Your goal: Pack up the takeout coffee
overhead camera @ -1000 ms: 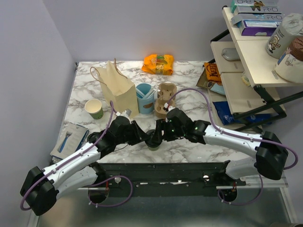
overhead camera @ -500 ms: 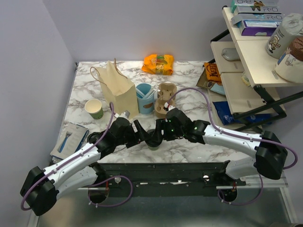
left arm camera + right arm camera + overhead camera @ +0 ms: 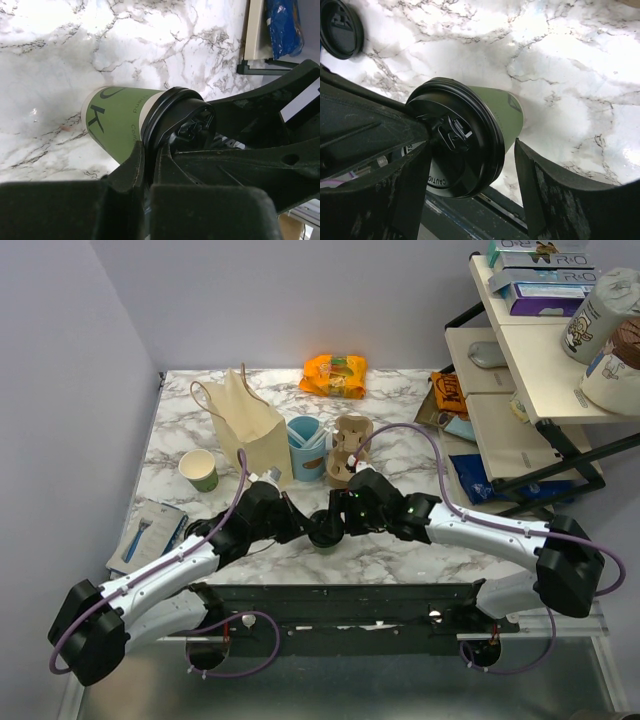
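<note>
Takeout coffee [image 3: 323,530] stands upright at the lower centre of the overhead view, on the marble tabletop [image 3: 180,410] between the two arms, its black lid [image 3: 455,145] in place. The left end effector [image 3: 304,526], slightly open half a second ago, is now shut with its tips at the lid's rim. Whether they nip the rim or only press on it cannot be told. The right end effector [image 3: 341,524] has not changed, its jaws parted around the cup; a sliver of marble shows beside one finger [image 3: 535,200], so it looks released rather than grasping. The move appears aimed at seating or checking the lid. Packing itself looks yet to begin: the tan paper bag [image 3: 250,430] stands apart, toward the upper left.
</note>
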`<move>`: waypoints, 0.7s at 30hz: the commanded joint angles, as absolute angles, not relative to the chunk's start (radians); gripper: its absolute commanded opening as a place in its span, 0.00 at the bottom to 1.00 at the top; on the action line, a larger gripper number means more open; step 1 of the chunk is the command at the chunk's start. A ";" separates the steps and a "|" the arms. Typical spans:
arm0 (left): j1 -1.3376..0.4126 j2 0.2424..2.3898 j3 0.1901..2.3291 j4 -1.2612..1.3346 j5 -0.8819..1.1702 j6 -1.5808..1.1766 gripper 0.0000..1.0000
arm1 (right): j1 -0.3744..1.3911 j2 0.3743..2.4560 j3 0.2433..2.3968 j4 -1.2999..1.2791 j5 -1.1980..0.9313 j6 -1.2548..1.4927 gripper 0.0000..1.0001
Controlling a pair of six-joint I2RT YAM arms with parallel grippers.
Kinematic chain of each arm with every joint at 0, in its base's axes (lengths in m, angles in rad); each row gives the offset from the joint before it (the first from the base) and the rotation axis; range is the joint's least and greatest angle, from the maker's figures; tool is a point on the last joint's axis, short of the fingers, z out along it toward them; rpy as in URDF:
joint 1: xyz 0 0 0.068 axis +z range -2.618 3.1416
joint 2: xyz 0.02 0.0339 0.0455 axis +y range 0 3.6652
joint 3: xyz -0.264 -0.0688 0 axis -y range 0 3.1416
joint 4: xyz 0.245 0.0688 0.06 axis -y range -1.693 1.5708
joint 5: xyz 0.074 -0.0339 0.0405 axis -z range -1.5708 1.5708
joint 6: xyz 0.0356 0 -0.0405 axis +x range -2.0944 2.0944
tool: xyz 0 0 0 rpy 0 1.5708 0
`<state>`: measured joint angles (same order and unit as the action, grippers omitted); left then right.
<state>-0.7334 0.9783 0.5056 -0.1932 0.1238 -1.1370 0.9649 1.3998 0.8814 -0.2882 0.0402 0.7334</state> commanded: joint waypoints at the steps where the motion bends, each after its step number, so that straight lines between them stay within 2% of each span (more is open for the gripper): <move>1: -0.736 1.060 0.448 -0.492 -0.031 -1.092 0.00 | 0.959 1.474 0.827 -0.534 0.238 0.664 0.73; 3: -0.738 1.055 0.448 -0.482 -0.017 -1.086 0.00 | 0.960 1.467 0.828 -0.537 0.241 0.661 0.73; 5: -0.736 1.052 0.462 -0.476 0.000 -1.065 0.23 | 0.960 1.460 0.830 -0.538 0.230 0.655 0.73; 6: -0.736 1.051 0.472 -0.485 0.000 -1.059 0.30 | 0.959 1.456 0.830 -0.538 0.230 0.655 0.73; 7: -0.738 1.048 0.495 -0.517 0.000 -1.042 0.46 | 0.959 1.448 0.830 -0.538 0.229 0.655 0.73; 9: -0.736 1.026 0.521 -0.563 -0.029 -1.022 0.60 | 0.960 1.436 0.833 -0.546 0.230 0.652 0.74; 10: -0.736 1.014 0.535 -0.622 -0.047 -1.017 0.72 | 0.960 1.430 0.834 -0.548 0.232 0.649 0.74; 14: -0.736 0.945 0.590 -0.732 -0.123 -0.989 0.86 | 0.960 1.393 0.844 -0.558 0.235 0.638 0.74; 21: -0.736 0.904 0.562 -0.660 -0.034 -0.999 0.88 | 0.959 1.351 0.845 -0.560 0.233 0.592 0.74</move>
<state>-0.7380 0.9054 0.6094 -0.5240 -0.0223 -1.0443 0.9668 1.3476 0.8921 -0.3416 0.1272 0.6857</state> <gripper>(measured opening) 0.883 0.741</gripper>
